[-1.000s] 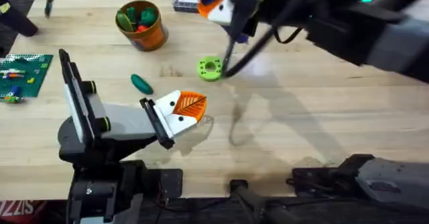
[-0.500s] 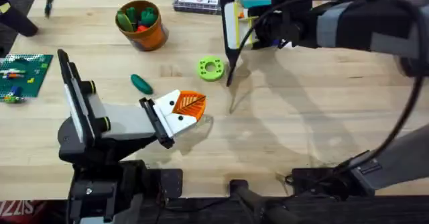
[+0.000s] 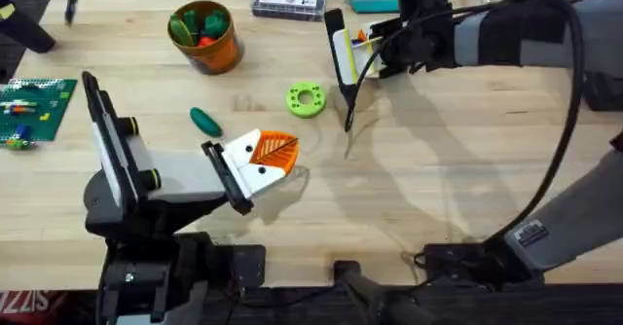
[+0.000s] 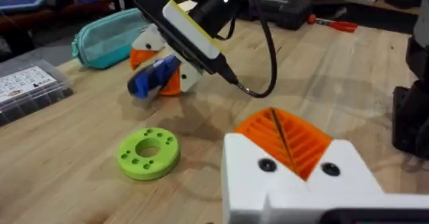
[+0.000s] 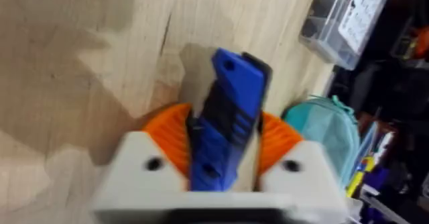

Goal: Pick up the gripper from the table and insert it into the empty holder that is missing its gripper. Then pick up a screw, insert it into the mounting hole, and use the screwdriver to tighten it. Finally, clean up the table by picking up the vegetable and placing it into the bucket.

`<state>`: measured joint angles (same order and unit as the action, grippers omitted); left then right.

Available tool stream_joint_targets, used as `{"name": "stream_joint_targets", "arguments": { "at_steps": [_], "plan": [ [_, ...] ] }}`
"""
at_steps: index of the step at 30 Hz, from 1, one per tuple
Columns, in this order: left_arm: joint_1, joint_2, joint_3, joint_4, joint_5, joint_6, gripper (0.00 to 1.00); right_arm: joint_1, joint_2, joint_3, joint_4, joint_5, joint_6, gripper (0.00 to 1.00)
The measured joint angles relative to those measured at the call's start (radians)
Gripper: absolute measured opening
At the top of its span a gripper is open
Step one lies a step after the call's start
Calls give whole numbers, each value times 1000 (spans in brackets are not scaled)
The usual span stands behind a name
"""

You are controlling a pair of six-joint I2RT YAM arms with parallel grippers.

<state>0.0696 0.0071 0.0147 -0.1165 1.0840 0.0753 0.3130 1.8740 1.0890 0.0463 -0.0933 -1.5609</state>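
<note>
Clamped between the right gripper's (image 5: 224, 160) orange ribbed pads (image 5: 171, 140) is the screwdriver (image 5: 224, 117), an angular blue plastic body with a dark band. In the left wrist view, its blue end (image 4: 153, 76) pokes out beside the right gripper, low over the table (image 3: 438, 179), just beyond the green holed disc (image 3: 305, 99).

Nearer than that disc, the left gripper (image 3: 268, 160) rests low over the wood. Both its white angular blocks carry orange ribbed fingertips (image 4: 285, 140); these stand pressed together with nothing between them.

Beside the disc, toward the left arm, lies the vegetable (image 3: 204, 122), dark green, smooth and oblong. Farther beyond it stands the bucket (image 3: 206, 35), a round orange pot holding green and red toy pieces.

Judging risks: the screwdriver is angular and flat-sided, but it could still twist or slide in the pads if it is tipped or pressed hard. A black cable (image 3: 355, 82) loops down from the right arm toward the disc, and could snag or drag it.
</note>
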Motion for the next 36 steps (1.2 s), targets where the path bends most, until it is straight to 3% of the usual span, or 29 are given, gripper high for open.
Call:
{"name": "stream_joint_targets", "arguments": {
  "at_steps": [2, 5, 6, 7, 13, 18, 23, 28, 30, 36],
  "plan": [
    [0, 0, 0, 0, 0, 0, 12, 0, 0, 3, -1, -1, -5, 453],
    [0, 0, 0, 0, -1, 0, 12, 0, 0, 11, 2, 0, -7, 861],
    [0, 0, 0, 0, -2, 0, 12, 0, 0, 18, 4, 0, -6, 962],
    [0, 0, 0, 0, -3, 0, 12, 0, 0, 24, 1, 0, 1, 984],
    [0, 0, 0, 0, -3, 0, 12, 0, -10, 25, -21, 0, 152, 994],
    [0, 0, 0, 0, -3, 0, 13, 1, -82, 25, -25, 20, 479, 993],
    [0, 0, 0, 1, -4, 2, 242, 1, -191, 25, -92, 64, 924, 994],
    [0, 0, 0, 0, -4, 2, 918, 1, -318, 25, -322, 82, 1272, 990],
    [0, 0, 0, 0, -4, 0, 980, 1, -383, 25, -429, 83, 1371, 993],
    [0, 0, -1, 16, -20, 1, 985, 1, -583, 25, -727, 85, 1549, 993]
  ]
}}
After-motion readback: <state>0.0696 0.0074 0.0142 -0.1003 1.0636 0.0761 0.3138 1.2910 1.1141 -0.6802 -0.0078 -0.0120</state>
